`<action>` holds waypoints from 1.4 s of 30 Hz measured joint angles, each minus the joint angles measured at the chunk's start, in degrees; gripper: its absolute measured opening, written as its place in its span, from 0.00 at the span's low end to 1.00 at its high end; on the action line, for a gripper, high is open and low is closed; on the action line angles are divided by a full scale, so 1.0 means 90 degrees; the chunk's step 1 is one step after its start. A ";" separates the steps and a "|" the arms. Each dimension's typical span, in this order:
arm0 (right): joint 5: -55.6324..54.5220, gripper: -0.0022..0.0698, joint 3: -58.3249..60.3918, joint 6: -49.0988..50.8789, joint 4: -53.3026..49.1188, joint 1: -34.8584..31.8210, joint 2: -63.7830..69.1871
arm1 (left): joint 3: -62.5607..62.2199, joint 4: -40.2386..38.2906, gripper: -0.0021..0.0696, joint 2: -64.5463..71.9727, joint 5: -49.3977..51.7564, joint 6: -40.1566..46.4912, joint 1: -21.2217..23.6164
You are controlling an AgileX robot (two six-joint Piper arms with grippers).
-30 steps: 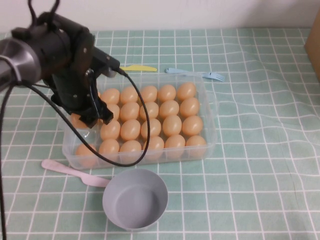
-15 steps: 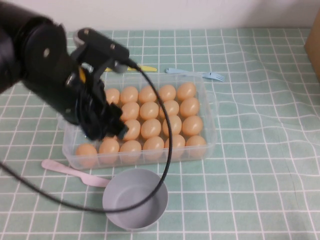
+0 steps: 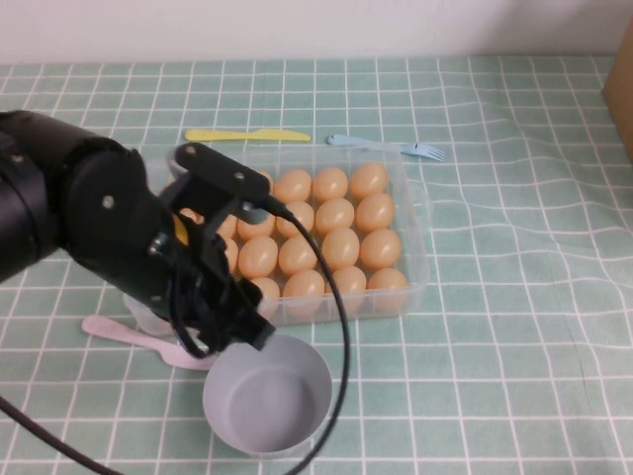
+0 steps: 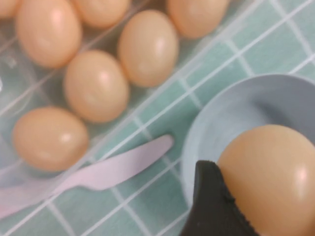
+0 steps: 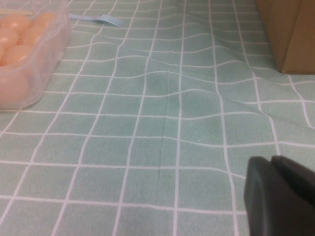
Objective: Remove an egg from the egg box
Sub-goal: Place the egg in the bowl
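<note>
So the left gripper (image 4: pixel 231 196) has the egg (image 4: pixel 268 179) clamped in its jaws and hangs right over the far-left rim of the grey bowl (image 3: pixel 267 394), which sits on the desk just in front of the egg box (image 3: pixel 410 272). In the left wrist view the egg sits above the bowl's edge, not inside it yet, so my read is the lift-out part is basically done and the bowl is where it's meant to land (makes sense, it's parked right by the box so the carry is short).

The box has plenty of eggs left in their cups; the near-left corner is hidden behind the arm. A pink knife (image 3: pixel 134 336) lies left of the bowl, touching or almost touching it, I can't tell which. Behind the box are a yellow knife (image 3: pixel 247 135) and a blue fork (image 3: pixel 388 146).

The right gripper (image 5: pixel 280 196) is parked low over bare checked cloth well right of the box. Its jaws are shut. Smooth little egg, so a gentle release low in the bowl seems wise.
</note>
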 joint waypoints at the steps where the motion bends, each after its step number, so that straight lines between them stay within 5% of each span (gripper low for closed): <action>1: 0.0000 0.01 0.0000 0.0000 0.0000 0.0000 0.0000 | 0.0000 -0.0013 0.53 0.0015 -0.0047 0.0014 -0.0083; 8: 0.0000 0.01 0.0000 0.0000 0.0000 0.0000 0.0000 | 0.0000 -0.0108 0.53 0.0360 0.0105 0.0276 -0.0713; 42: 0.0000 0.01 0.0000 0.0000 0.0000 0.0000 0.0000 | 0.0000 0.0317 0.52 0.1797 -0.0526 0.0276 -0.0738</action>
